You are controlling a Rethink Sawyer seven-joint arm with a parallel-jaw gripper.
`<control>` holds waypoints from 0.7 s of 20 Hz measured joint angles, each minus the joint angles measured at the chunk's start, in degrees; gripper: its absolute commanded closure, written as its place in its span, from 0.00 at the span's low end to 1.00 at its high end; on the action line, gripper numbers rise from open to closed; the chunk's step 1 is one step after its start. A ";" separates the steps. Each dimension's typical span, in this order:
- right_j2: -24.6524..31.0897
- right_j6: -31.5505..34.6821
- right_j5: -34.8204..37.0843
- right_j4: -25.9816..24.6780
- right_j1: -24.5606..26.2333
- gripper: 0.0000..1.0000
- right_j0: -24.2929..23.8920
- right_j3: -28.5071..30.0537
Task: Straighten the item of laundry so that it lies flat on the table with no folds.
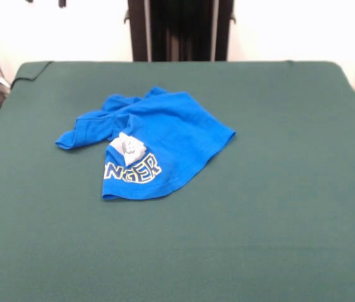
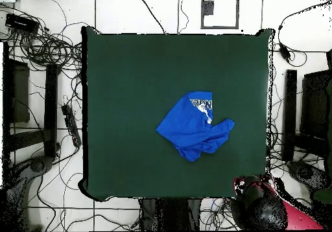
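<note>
The small bright blue T-shirt (image 1: 155, 129) lies crumpled on the dark green table (image 1: 278, 201), left of centre. It is folded over itself, with a sleeve sticking out to the left. Part of the white block letters and a folded bit of grey-white graphic show near its front edge. In the overhead view the shirt (image 2: 193, 127) sits right of the table's (image 2: 130, 80) centre. Only dark tips of the gripper (image 1: 45, 2) show at the top edge, far from the shirt. The red and black arm (image 2: 262, 205) is drawn back off the table's corner.
The robot's black pedestal (image 1: 180, 30) stands behind the table's far edge. Cables (image 2: 45, 48) and black equipment (image 2: 288, 113) lie on the floor around the table. The table's cloth has a turned-up corner (image 1: 32, 70) at the far left.
</note>
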 measured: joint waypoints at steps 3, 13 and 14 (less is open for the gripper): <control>0.02 0.00 -3.10 -1.35 5.33 0.00 -1.17 -0.02; 0.12 0.00 -17.38 -5.07 23.07 0.00 -4.86 -0.13; 0.13 0.00 -18.79 -5.44 24.95 0.00 -5.12 -0.14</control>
